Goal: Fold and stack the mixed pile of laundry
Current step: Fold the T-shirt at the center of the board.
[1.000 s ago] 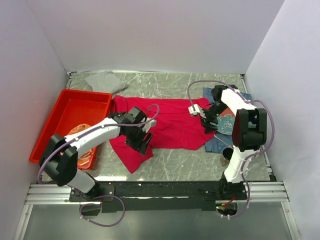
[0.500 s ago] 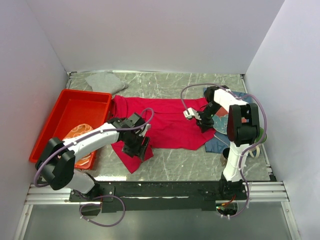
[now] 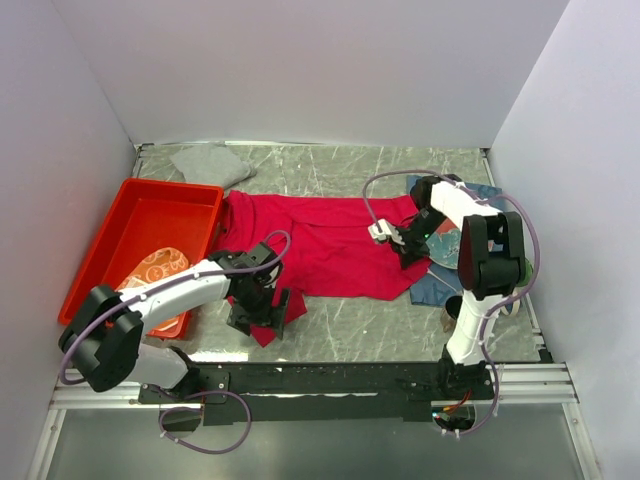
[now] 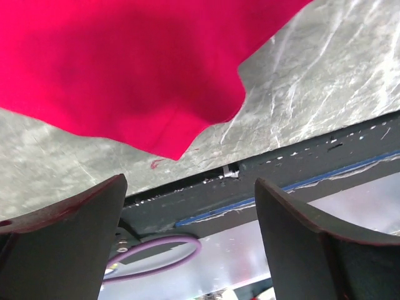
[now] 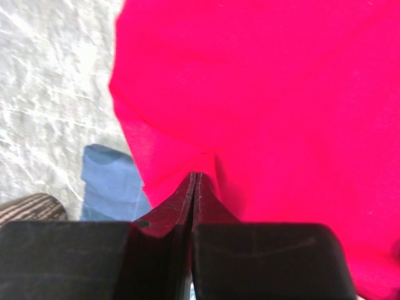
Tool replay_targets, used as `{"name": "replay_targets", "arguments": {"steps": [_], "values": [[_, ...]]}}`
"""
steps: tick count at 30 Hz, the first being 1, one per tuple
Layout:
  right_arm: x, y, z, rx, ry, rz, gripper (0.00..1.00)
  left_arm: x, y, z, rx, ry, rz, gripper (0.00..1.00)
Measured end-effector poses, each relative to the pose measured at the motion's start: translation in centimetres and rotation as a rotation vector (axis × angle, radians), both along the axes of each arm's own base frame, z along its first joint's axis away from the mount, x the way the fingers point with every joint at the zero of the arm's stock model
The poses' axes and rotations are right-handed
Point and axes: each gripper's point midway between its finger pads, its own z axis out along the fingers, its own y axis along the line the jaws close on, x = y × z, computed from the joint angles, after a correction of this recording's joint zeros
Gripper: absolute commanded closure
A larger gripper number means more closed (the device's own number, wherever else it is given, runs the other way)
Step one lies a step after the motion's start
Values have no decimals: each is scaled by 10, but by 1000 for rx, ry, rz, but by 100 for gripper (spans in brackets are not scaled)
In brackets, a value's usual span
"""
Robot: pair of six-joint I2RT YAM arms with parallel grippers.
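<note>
Right gripper (image 5: 195, 176) is snapping shut. A second ago its jaws were standing apart over the shirt (image 3: 335, 245), and now they are meeting tip to tip with a pucker of the crimson edge pinched between them. Beside its fingertips the blue mat (image 5: 109, 181) is peeking out from under that edge.

Left gripper (image 4: 189, 187) is doing the opposite. It is sliding back toward the near side of the table (image 4: 325, 94) and spreading its jaws wide. It is gripping nothing. The shirt's near corner is lying flat just ahead of its fingers, close but not yet between them.

So one side is looking secured while the other is lining up for its grab. That is reading like the setup for a two-handed fold of the shirt, which is lying spread and unfolded between the two grippers.

The rest of the pile is waiting. The grey garment (image 3: 208, 163) is lying folded flat well beyond the left gripper at the back. The orange cloth (image 3: 160, 270) is sitting in the tray (image 3: 150, 205) off to that gripper's left. Nothing is stacked, so the job is looking early. The next call is for the left jaws to move onto that corner and catch it cleanly.
</note>
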Motion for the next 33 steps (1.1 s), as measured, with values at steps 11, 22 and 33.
{"name": "replay_targets", "arguments": {"steps": [11, 22, 33], "values": [[-6, -6, 24, 50, -48, -84, 100, -3, 0, -11, 11, 22, 118, 63], [-5, -4, 29, 109, -29, -156, 100, -14, 9, -34, 125, 92, 131, 78], [-4, -11, 40, 138, -48, -206, 100, -11, 18, -34, 202, 67, 121, 99]]}}
